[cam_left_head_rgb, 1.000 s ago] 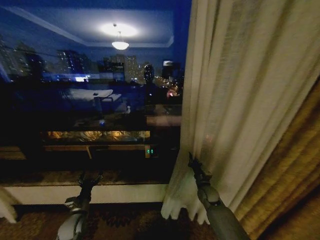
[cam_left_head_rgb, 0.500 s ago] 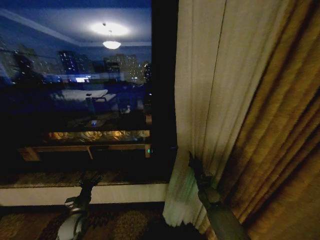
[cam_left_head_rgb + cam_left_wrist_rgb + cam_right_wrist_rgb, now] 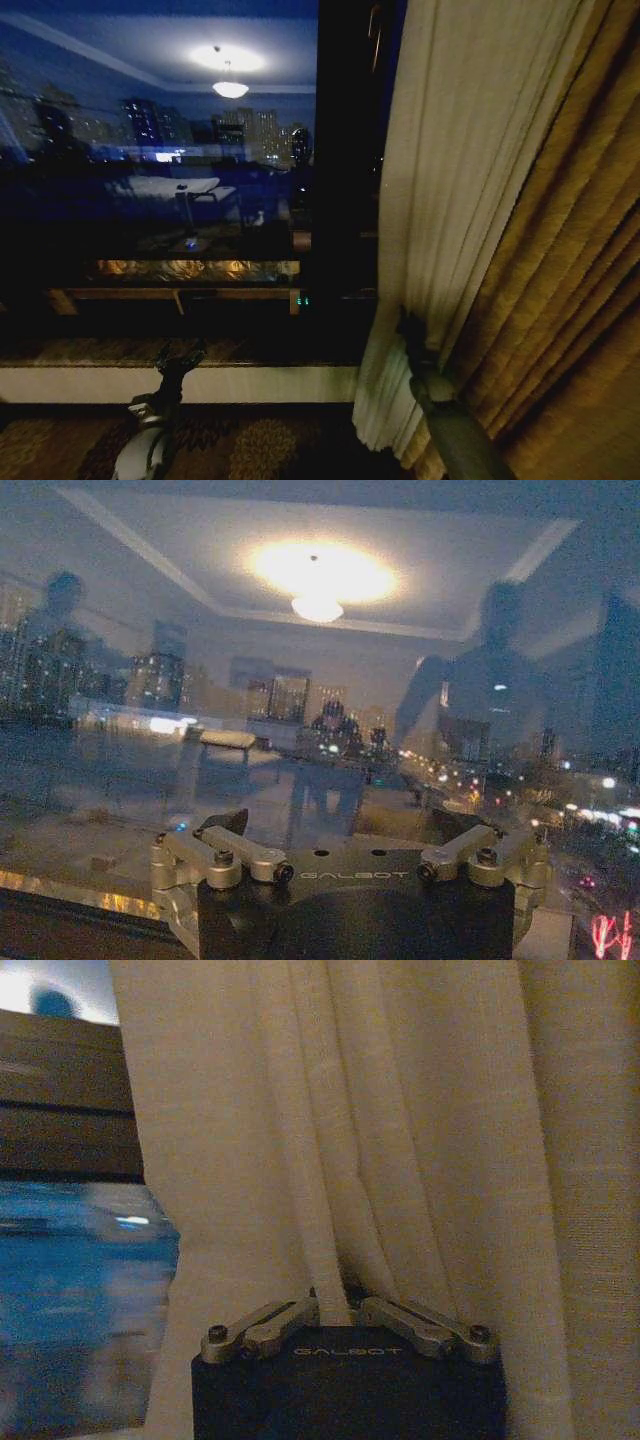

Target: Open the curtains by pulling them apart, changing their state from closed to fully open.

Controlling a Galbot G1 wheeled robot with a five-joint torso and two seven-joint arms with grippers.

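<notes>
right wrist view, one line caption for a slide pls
Right gripper pinching a pleat of the sheer cream curtain, dark window beside it.

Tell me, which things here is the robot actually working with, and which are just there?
In use:
- sheer cream curtain, bunched toward the right
- right gripper, shut on a fold of it
- left gripper, low by the sill, open and empty

Just there:
- golden-brown drape
- window glass
- patterned carpet

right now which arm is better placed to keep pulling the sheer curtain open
Right. The right claw is shut on a pleat of the sheer curtain; the left claw hangs low at the window, apart from it.
</notes>
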